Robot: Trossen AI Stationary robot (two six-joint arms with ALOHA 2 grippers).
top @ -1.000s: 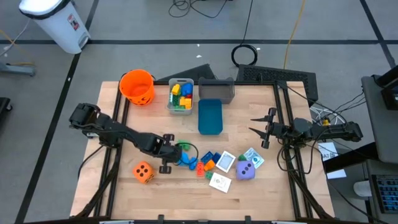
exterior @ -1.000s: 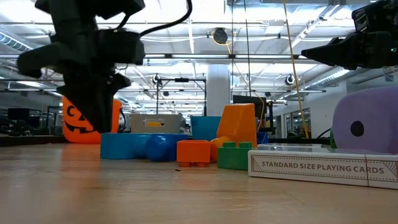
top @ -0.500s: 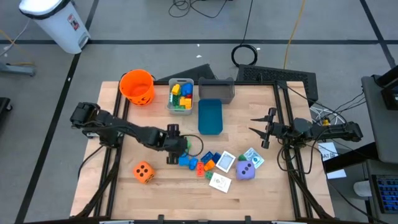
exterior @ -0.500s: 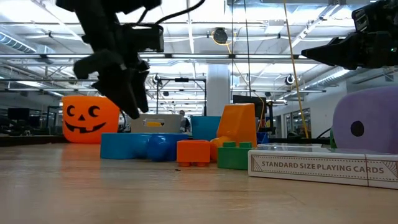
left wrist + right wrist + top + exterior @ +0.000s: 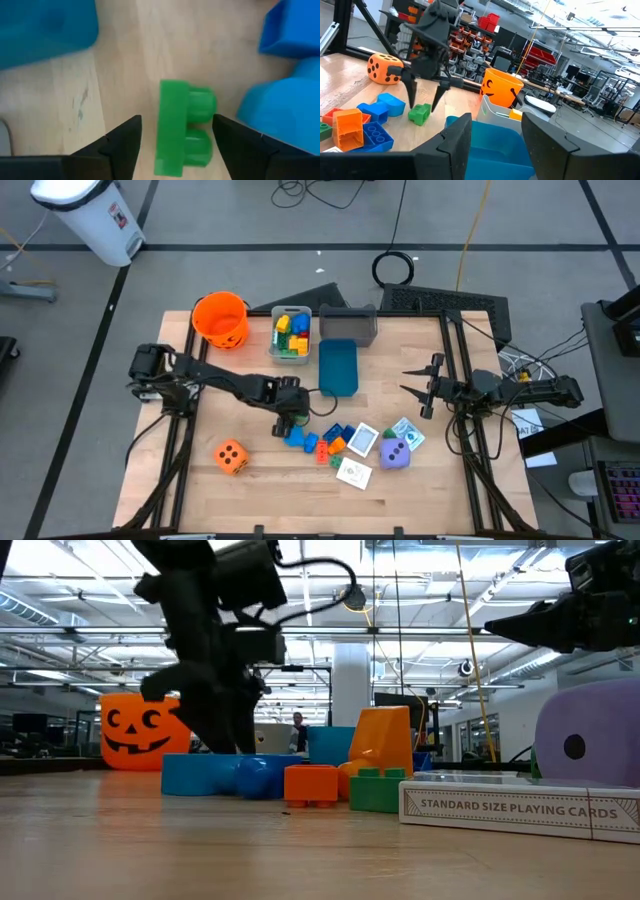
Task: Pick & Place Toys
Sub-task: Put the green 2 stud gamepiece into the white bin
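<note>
Green block (image 5: pixel 182 128) lies on the surface directly under the left gripper (image 5: pixel 175 137), whose spread fingers straddle it; right gripper (image 5: pixel 418 388) waits spread, far off at three o'clock.

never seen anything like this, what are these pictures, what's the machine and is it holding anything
It is a robot with two dark arms at a wooden table, each ending in a two-finger pincer. One picture looks straight down, one looks level across the tabletop, and two come from cameras on the wrists.

The left pincer hangs open over a small green block, its fingers on either side, gripping nothing. The right pincer waits open at the table's right side, empty.

On the table lie coloured blocks, an orange die, a purple die, picture cards, a blue bin, a grey bin of blocks and a pumpkin bucket.
</note>
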